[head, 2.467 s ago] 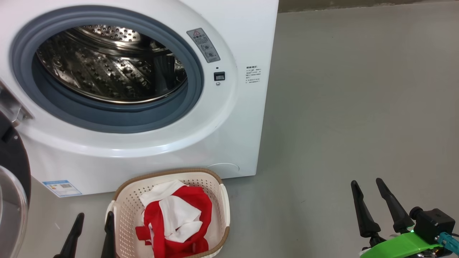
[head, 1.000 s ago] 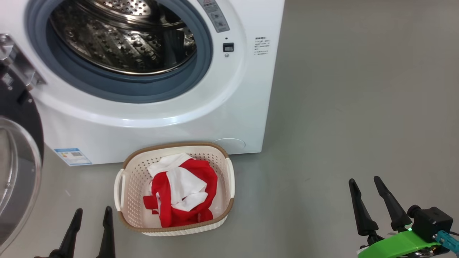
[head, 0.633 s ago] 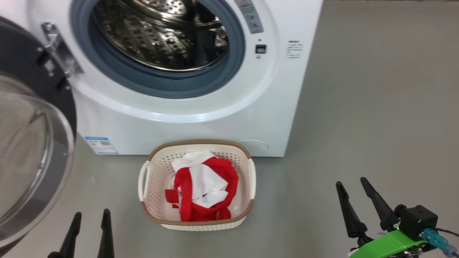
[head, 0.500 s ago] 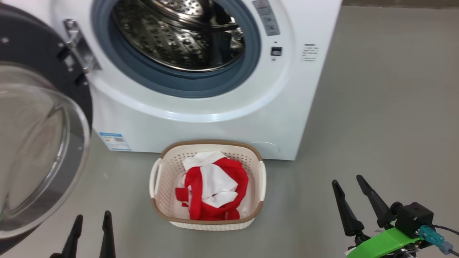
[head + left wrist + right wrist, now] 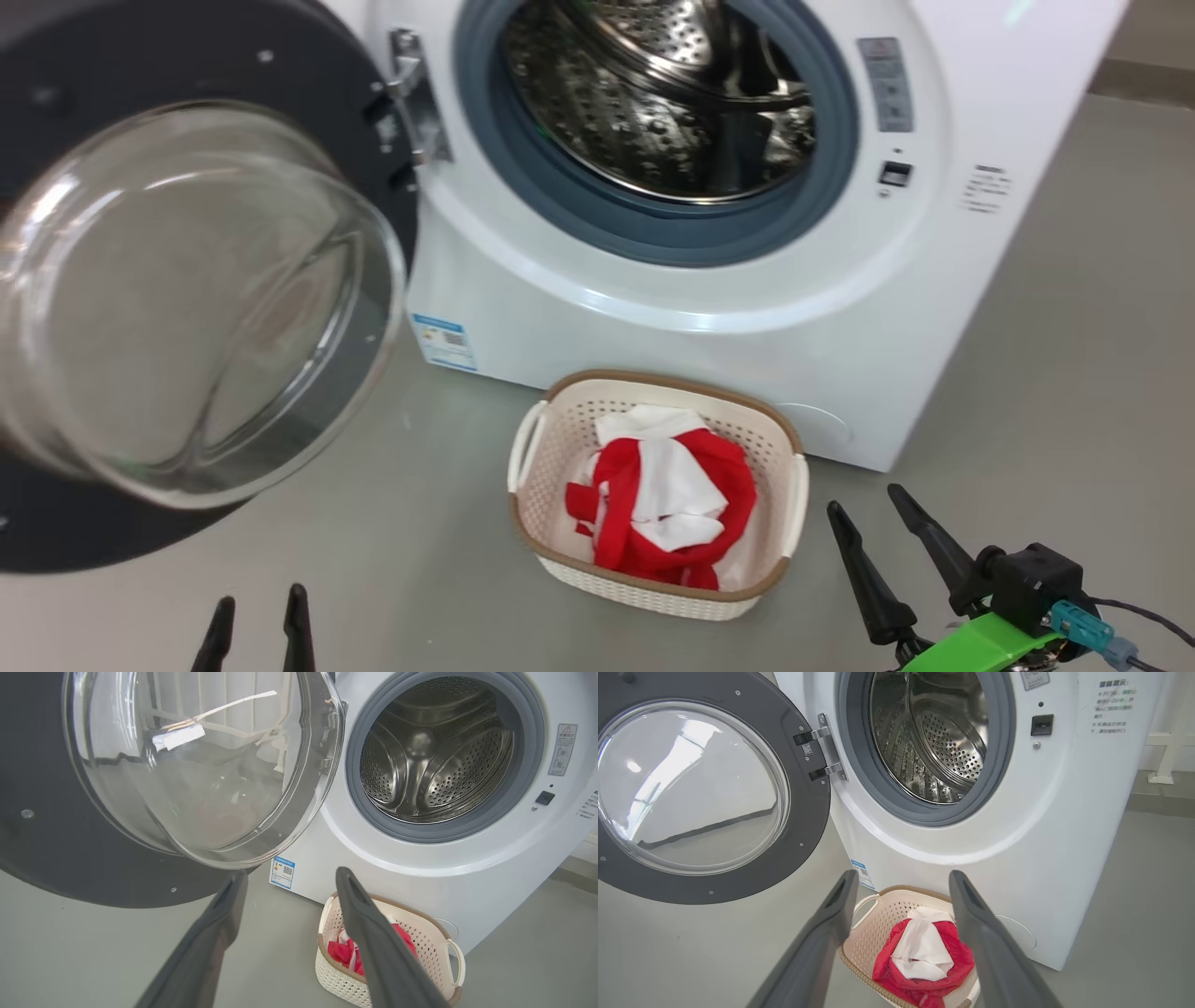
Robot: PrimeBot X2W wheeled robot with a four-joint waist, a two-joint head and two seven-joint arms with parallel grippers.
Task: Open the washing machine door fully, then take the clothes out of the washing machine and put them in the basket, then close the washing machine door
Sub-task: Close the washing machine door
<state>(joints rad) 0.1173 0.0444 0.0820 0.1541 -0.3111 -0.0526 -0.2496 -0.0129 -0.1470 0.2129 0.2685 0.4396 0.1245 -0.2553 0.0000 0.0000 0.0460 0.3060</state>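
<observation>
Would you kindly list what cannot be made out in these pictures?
- Basket floor, head view: covered by the clothes.
- Washing machine door's left side, head view: cut off by the frame.
- Warning label text, head view: too small.
- Drum's near floor, head view: behind the gasket.

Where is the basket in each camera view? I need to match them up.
Head view: the basket is at lower centre, on the floor before the washing machine.
Left wrist view: lower right, partly behind the left gripper.
Right wrist view: bottom centre, beyond the right gripper.
Shared landmark: the blue label, up-left of the basket.
</observation>
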